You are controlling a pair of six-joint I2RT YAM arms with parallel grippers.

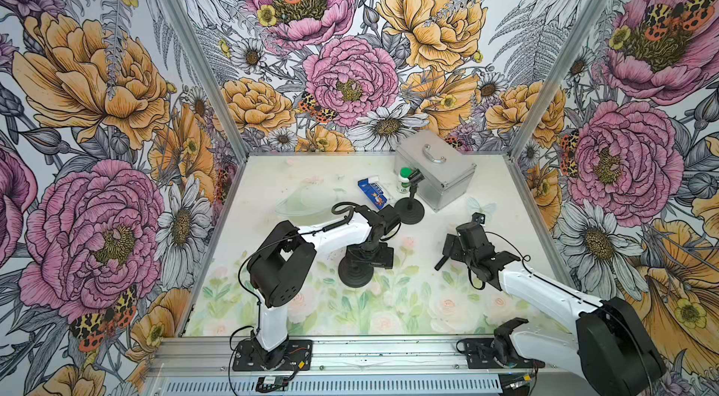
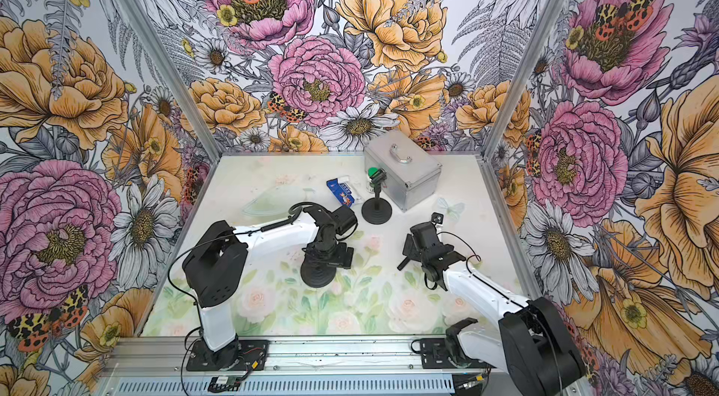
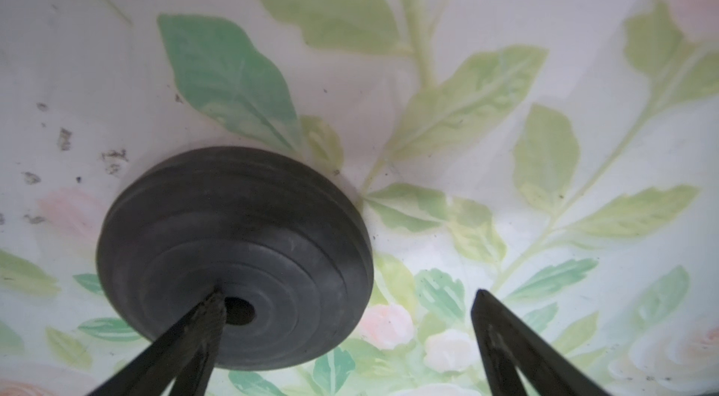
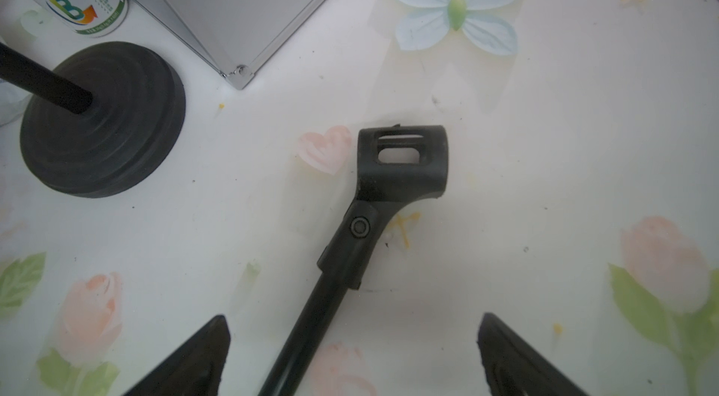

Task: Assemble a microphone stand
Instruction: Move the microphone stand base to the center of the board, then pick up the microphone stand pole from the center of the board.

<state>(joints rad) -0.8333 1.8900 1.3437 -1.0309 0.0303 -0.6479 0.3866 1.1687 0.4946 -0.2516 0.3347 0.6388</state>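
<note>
Nearest, the rail (image 1: 389, 351) carries both arms. In both top views the left arm hides much of the loose base (image 1: 355, 277). Only the wrist view shows its centre hole (image 3: 239, 312). There the left hand (image 3: 349, 294) is spread wide and empty, one finger (image 3: 186, 339) over the hole and the other off the disc. The right hand (image 4: 354, 318) gapes too. The pole (image 4: 311, 320) lies on the surface (image 4: 544, 180) between its fingers, apart from both, with the clip (image 4: 402, 164) ahead. Another stand (image 1: 409, 211) is upright beside the case (image 1: 435, 168).
</note>
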